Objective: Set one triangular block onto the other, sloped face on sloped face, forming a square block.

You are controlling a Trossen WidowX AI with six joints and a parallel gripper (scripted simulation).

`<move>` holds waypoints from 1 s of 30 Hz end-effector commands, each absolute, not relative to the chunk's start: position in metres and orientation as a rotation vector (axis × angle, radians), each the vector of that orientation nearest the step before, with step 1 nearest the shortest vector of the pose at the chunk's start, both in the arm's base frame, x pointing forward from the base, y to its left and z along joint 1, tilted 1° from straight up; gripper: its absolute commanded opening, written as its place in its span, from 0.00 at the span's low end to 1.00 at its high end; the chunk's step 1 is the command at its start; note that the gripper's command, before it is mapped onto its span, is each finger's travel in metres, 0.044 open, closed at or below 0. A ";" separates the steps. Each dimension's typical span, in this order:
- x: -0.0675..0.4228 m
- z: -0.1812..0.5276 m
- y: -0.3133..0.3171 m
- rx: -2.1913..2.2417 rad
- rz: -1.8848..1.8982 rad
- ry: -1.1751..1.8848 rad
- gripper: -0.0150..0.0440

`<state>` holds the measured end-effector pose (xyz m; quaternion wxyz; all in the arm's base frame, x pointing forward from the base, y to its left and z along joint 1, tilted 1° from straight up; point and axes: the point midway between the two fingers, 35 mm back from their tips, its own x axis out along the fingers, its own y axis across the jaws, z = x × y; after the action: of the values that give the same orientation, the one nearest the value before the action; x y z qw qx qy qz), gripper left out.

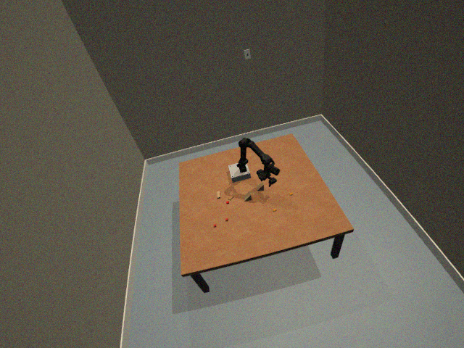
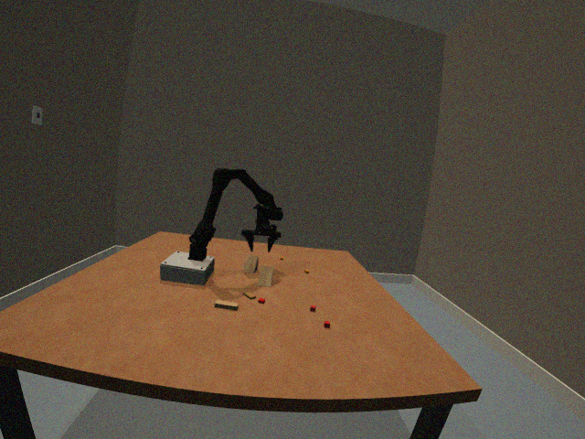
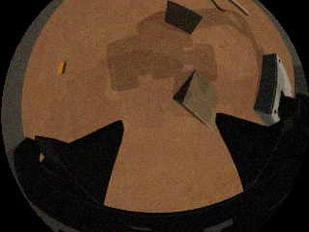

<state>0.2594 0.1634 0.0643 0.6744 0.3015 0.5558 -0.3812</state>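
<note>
Two tan triangular blocks lie apart on the table [image 1: 299, 232] [image 2: 142, 340]. One block [image 1: 259, 185] [image 2: 251, 264] [image 3: 201, 96] lies just below and a little to one side of my gripper. The other block [image 1: 248, 196] [image 2: 266, 276] [image 3: 183, 17] lies a short way beyond it, toward the table's middle. My gripper [image 1: 270, 182] [image 2: 260, 247] [image 3: 170, 122] is open and empty. It hangs above the table with its fingers pointing down, clear of both blocks.
The arm's grey base box [image 1: 238, 173] [image 2: 186, 267] [image 3: 281, 87] stands close to the blocks. A flat wooden piece [image 1: 217, 193] [image 2: 226, 305], a small sliver [image 2: 249, 295], three red cubes [image 1: 227, 202] [image 2: 313, 307] and two orange bits [image 1: 290, 193] [image 2: 305, 271] [image 3: 62, 68] lie scattered.
</note>
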 end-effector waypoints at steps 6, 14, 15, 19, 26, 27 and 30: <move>0.310 0.080 0.038 0.948 -1.392 0.840 1.00; 0.311 0.077 0.034 0.952 -1.403 0.830 1.00; 0.311 0.075 0.034 0.952 -1.403 0.830 1.00; 0.312 0.069 0.032 0.952 -1.403 0.830 1.00; 0.313 0.058 0.028 0.952 -1.403 0.830 1.00; 0.313 0.056 0.027 0.952 -1.403 0.829 1.00; 0.314 0.052 0.025 0.952 -1.403 0.829 1.00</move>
<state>0.3145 0.0282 0.0567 0.5855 0.4129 0.3552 -0.6004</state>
